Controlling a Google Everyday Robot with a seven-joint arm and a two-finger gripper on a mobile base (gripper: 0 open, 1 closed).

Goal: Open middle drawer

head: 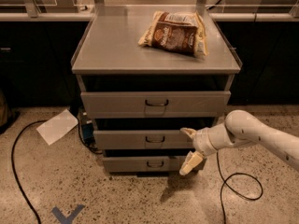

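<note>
Gripper (190,147) spread wide, holding nothing; upper finger at the right end of the middle drawer (126,139) front, lower one by the bottom drawer (131,164). It's right of the wire handle (154,139), not on it. Drawer is 2nd of 3, looks shut. Prob. early: reach handle, grip & pull all left.

Smooth white rounded arm (261,135) with cream-fingered gripper (190,148) at the middle drawer (126,139)

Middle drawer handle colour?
Dark wire handle on grey middle drawer; camera view. Gripper just right of it.
</note>
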